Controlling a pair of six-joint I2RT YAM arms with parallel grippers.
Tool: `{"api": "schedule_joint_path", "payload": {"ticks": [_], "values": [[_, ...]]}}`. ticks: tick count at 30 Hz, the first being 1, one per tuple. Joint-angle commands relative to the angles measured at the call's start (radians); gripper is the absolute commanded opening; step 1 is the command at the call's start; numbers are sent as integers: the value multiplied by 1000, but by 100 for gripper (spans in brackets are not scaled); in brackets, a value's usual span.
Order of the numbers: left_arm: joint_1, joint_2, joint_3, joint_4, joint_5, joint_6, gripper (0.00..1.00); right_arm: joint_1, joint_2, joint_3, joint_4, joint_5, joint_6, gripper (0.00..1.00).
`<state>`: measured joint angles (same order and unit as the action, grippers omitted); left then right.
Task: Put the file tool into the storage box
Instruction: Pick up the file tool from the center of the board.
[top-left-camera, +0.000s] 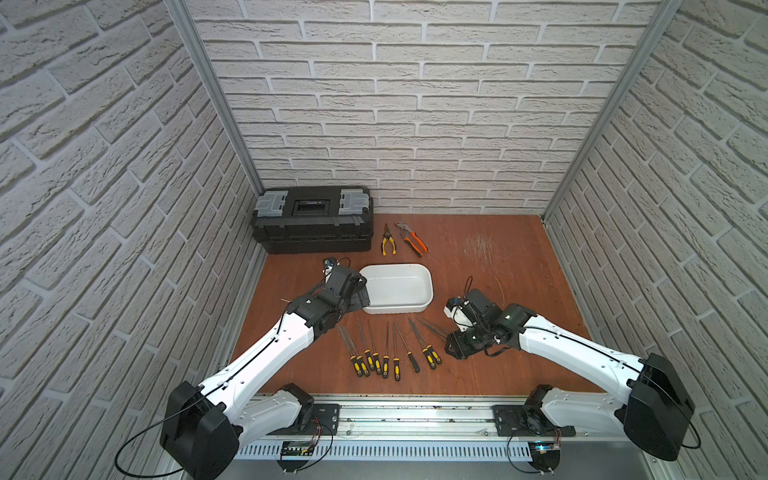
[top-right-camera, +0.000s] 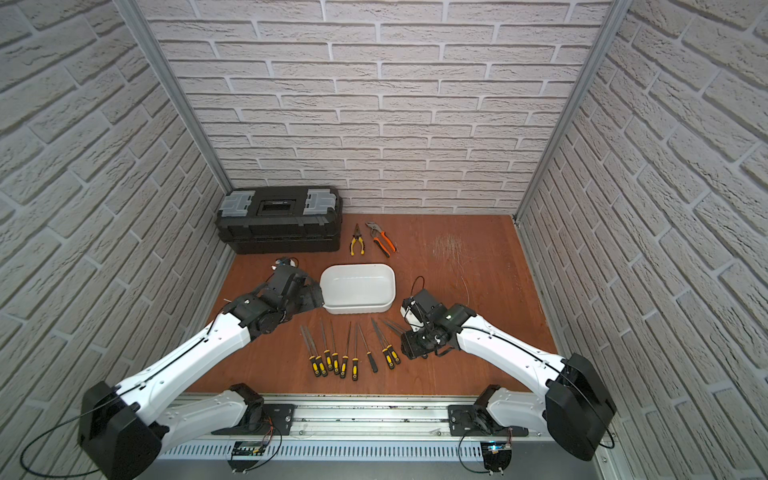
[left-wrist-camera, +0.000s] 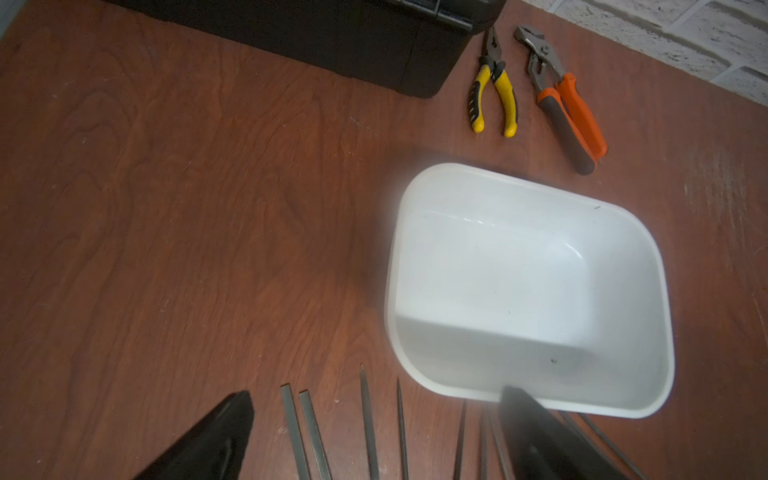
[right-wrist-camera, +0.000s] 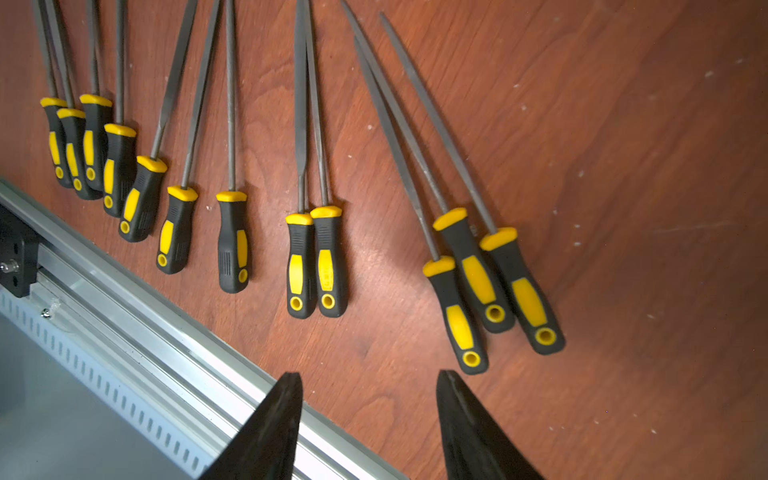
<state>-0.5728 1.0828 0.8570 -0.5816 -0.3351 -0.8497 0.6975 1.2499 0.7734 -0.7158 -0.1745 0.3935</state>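
the storage box sits mid-desk, open side up with nothing inside it, its long rims running side to side. its near wall stands just beyond the tips of the file tools, which lie in a fanned row on the desk, handles toward the front rail, none of them in the box. the left claw hangs at the box's left end, its jaws spread wide and holding nothing; in the left wrist view one finger overlaps the box's near rim, and whether it touches i cannot tell. the right claw hovers over the right end of the row, jaws partly apart with only bare wood between them, just short of the handles of the three rightmost files. behind the box a black toolbox fills the back left corner, with yellow pliers and orange pliers beside it. a broad stretch of bare wood runs from the box's right end to the right wall.
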Motion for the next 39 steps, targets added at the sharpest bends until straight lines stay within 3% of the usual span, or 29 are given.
{"api": "schedule_joint_path", "payload": {"ticks": [1, 14, 29, 39], "values": [[-6, -67, -5, -56, -62, -12, 98, 41, 48, -19, 65, 19, 38, 53], [-7, -188, -75, -112, -84, -27, 98, 114, 257, 58, 118, 108, 60, 48], [-10, -142, -56, -96, -58, 3, 98, 142, 386, 136, 95, 207, 100, 44], [-10, -123, -41, -95, -55, 20, 98, 156, 434, 133, 118, 195, 57, 37]]}}
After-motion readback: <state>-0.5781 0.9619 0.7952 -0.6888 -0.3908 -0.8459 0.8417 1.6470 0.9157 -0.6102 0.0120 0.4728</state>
